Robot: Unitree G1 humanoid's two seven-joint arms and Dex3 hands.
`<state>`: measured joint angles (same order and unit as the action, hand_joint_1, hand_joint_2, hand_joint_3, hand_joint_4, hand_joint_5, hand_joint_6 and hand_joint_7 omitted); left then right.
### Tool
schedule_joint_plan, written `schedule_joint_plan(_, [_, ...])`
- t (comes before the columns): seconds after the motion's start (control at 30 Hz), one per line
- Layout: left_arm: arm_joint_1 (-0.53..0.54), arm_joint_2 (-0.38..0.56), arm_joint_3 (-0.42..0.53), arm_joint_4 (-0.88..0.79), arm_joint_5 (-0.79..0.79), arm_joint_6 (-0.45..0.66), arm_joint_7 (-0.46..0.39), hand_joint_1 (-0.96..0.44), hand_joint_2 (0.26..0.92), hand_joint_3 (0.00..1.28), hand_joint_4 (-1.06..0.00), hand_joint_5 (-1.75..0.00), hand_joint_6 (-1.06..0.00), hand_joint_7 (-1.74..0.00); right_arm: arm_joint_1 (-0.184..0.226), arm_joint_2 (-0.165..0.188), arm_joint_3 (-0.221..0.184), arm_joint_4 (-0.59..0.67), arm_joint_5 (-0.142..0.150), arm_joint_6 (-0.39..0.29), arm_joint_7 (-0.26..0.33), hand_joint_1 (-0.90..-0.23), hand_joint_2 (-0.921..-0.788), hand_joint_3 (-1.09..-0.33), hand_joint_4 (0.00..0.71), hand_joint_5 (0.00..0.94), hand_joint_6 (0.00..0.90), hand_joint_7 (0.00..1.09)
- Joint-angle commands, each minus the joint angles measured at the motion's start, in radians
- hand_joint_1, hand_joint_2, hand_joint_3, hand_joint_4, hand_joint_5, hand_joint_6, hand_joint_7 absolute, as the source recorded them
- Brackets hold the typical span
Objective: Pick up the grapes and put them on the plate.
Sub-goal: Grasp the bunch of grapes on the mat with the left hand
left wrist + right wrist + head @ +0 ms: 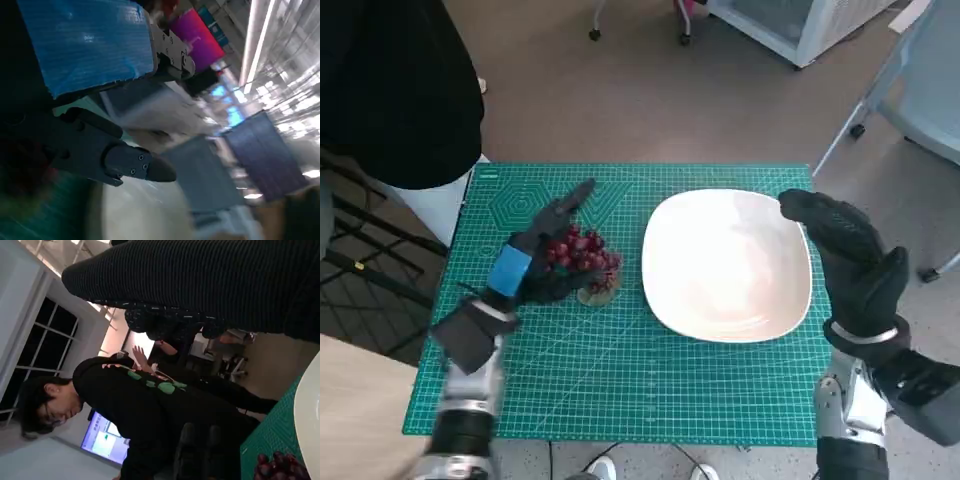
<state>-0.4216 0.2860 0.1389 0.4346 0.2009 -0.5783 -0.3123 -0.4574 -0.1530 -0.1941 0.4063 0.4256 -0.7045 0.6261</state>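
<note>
A bunch of dark red grapes (583,257) lies on the green mat (620,370), just left of the white plate (725,265). My left hand (535,258) hovers above the bunch's left side, one finger stretched straight past it toward the back and a dark part curled over its near side. In the left wrist view the fingers (125,161) reach out straight over the pale plate (140,212), with the grapes (20,172) a red blur by the palm. My gloved right hand (848,252) hovers at the plate's right rim, holding nothing. The right wrist view shows the grapes (277,467) low beside the plate (307,415).
A person in black (390,80) stands at the table's far left corner, seen in the right wrist view as a dark hooded figure (150,405). A wooden surface (360,410) lies at the near left. A white cabinet (800,25) and chair legs stand on the floor beyond.
</note>
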Motion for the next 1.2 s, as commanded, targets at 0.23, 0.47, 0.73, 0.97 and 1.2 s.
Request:
schedule_joint_plan(0.23, [0.015, 0.126, -0.146, -0.334, 0.528, 0.470, 0.020, -0.60, 0.751, 0.00, 0.00, 0.00, -0.02, 0.00, 0.016, 0.006, 0.004, -0.001, -0.016, 0.025, -0.025, -0.503, -0.921, -0.556, 0.210, 0.000, 0.036, 0.35])
schedule_joint_plan(0.47, [-0.006, 0.127, -0.218, -0.336, 0.561, 0.573, -0.002, -0.62, 0.733, 0.00, 0.00, 0.00, -0.04, -0.01, 0.017, 0.008, 0.007, -0.005, -0.014, 0.028, -0.028, -0.500, -0.921, -0.558, 0.210, 0.000, 0.033, 0.36])
schedule_joint_plan(0.73, [-0.028, 0.142, -0.283, -0.294, 0.554, 0.605, 0.022, -0.53, 0.705, 0.00, 0.00, 0.00, -0.07, -0.02, 0.021, 0.007, 0.009, -0.015, -0.010, 0.036, -0.027, -0.497, -0.921, -0.559, 0.210, 0.000, 0.030, 0.36])
schedule_joint_plan(0.97, [-0.065, 0.142, -0.328, -0.254, 0.564, 0.654, 0.017, -0.48, 0.695, 0.00, 0.00, 0.00, -0.09, -0.01, 0.025, 0.002, 0.007, -0.024, -0.012, 0.040, -0.027, -0.496, -0.921, -0.561, 0.209, 0.000, 0.026, 0.37])
schedule_joint_plan(1.2, [-0.119, 0.139, -0.380, -0.188, 0.574, 0.695, 0.024, -0.47, 0.693, 0.00, 0.00, 0.00, -0.09, -0.01, 0.026, -0.001, 0.006, -0.026, -0.012, 0.041, -0.025, -0.495, -0.921, -0.562, 0.205, 0.000, 0.022, 0.38])
